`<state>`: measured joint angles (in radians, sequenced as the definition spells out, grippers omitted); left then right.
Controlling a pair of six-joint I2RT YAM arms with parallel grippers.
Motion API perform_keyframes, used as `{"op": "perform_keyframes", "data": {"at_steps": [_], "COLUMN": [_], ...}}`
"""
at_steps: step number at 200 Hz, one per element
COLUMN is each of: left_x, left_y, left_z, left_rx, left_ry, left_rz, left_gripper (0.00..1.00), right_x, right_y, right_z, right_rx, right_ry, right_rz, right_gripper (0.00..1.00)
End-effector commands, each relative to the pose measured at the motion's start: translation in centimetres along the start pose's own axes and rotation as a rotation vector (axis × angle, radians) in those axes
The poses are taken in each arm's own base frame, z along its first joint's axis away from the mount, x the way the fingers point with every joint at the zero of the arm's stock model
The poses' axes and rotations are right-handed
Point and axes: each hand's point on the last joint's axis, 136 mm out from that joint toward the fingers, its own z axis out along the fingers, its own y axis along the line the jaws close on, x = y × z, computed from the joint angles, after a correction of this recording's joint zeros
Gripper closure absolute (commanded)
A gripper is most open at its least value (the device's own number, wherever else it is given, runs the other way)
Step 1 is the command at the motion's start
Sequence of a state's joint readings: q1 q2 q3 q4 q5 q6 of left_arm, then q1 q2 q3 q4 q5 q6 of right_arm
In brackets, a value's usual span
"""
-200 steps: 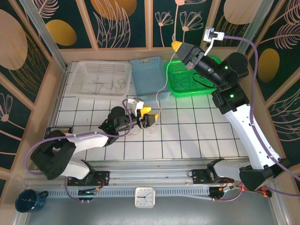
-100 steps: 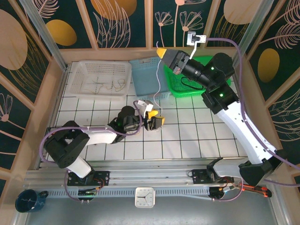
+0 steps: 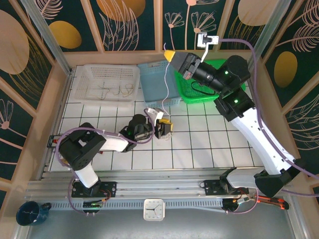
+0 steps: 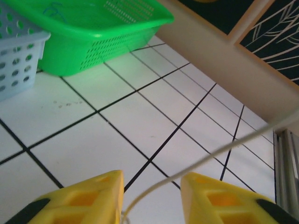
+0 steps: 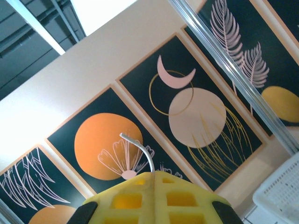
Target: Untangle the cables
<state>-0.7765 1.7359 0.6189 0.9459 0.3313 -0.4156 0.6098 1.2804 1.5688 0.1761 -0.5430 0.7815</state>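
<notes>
- While the tiled table (image 3: pixel 209 144) carries three baskets at its far side, the work happens over its middle squares.
- The right arm (image 3: pixel 254 129) reaches high toward the back wall. The left arm (image 3: pixel 107 142) lies low over the tiles.
- The white basket (image 3: pixel 109 66) holds some yellowish wires (image 3: pixel 112 90). The blue basket (image 3: pixel 149 94) stands beside it, and next comes the green basket (image 3: pixel 219 94).
- The right pincer (image 3: pixel 170 54) is closed on the upper end of the white cable (image 3: pixel 166 84). In its wrist view a short curved end (image 5: pixel 140 147) comes out above the pressed fingers.
- The left pincer (image 3: pixel 167 128) is low, near the tiles. Its yellow fingers (image 4: pixel 93 196) stand apart, and the cable (image 4: pixel 210 156) passes between them without touching either, as far as I can see.
- From the raised pincer the cable hangs down in front of the blue basket to the left pincer.
- I judge that the step in hand is to pull one cable free and stretch it between both arms.
- The next move probably calls for the left fingers to close on the thin strand exactly. It can slip aside easily.
</notes>
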Motion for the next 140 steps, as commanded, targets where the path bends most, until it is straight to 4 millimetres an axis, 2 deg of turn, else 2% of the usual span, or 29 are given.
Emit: {"op": "perform_keyframes", "data": {"at_steps": [1,21,42,68,83,111,140], "left_x": [-0.6,0.2,1.1,2.0,2.3,1.8,-0.1], "left_y": [-0.3,0.2,0.7,1.0,1.2,0.9,0.0], "left_z": [0.4,0.5,0.7,0.6,0.4,-0.1,-0.9], "left_rx": [0.023,0.013,0.005,-0.003,-0.009,-0.006,-0.007], "left_ry": [-0.045,-0.031,-0.013,0.001,0.006,-0.010,-0.051], "left_rz": [0.017,0.009,-0.001,-0.011,-0.017,-0.027,-0.035], "left_gripper": [0.67,0.69,0.78,0.80,0.80,0.74,0.58], "right_x": [-2.8,-4.4,-6.1,-8.0,-9.7,-10.9,-11.3], "right_y": [3.4,4.7,5.8,7.5,7.3,6.5,4.1], "right_z": [-0.1,-0.1,-0.3,-0.8,-1.5,-1.8,-1.7], "right_rx": [-0.059,-0.078,-0.108,-0.148,-0.136,-0.122,-0.079], "right_ry": [-0.062,-0.090,-0.120,-0.161,-0.197,-0.218,-0.223], "right_rz": [-0.090,-0.121,-0.141,-0.162,-0.182,-0.194,-0.195], "right_gripper": [1.00,1.00,1.00,1.00,1.00,1.00,1.00]}}
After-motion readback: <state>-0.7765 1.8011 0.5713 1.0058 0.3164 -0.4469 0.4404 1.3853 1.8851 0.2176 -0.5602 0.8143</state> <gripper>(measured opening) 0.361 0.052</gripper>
